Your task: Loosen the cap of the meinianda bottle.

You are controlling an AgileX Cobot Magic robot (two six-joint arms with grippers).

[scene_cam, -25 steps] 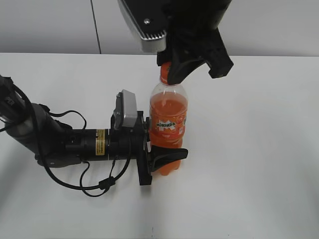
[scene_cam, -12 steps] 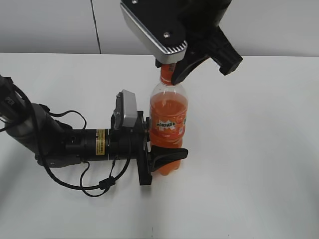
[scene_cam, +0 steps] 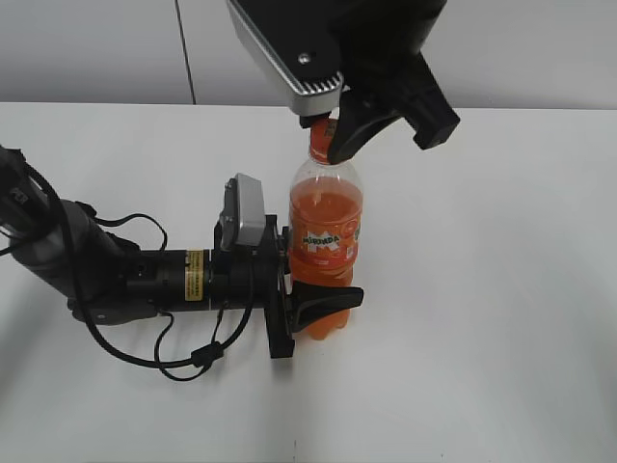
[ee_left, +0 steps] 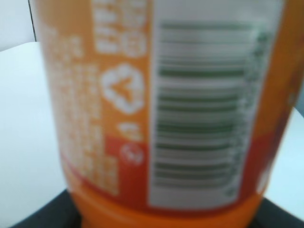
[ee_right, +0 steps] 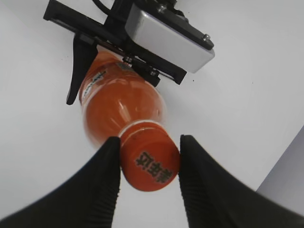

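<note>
The meinianda bottle (scene_cam: pixel 326 217) stands upright on the white table, full of orange liquid. My left gripper (scene_cam: pixel 316 278) lies low on the table and is shut on the bottle's lower body, one finger (scene_cam: pixel 328 299) in front. In the left wrist view the blurred bottle label (ee_left: pixel 166 109) fills the picture. My right gripper (scene_cam: pixel 326 130) comes down from above onto the orange cap (scene_cam: pixel 317 132). From the right wrist the cap (ee_right: pixel 151 161) shows its dark print, with a black ribbed finger (ee_right: pixel 102 185) against each side. The right gripper (ee_right: pixel 149 159) is opening around the cap.
The left arm (scene_cam: pixel 106 275) and its looped cables (scene_cam: pixel 193 359) lie across the table's left side. The left wrist camera housing (scene_cam: pixel 246 210) sits beside the bottle. A grey wall (scene_cam: pixel 96 48) stands behind the table's far edge.
The right gripper has turned about the cap: its wrist housing swung to the right, then partly back. The bottle and the left arm have stayed put.
</note>
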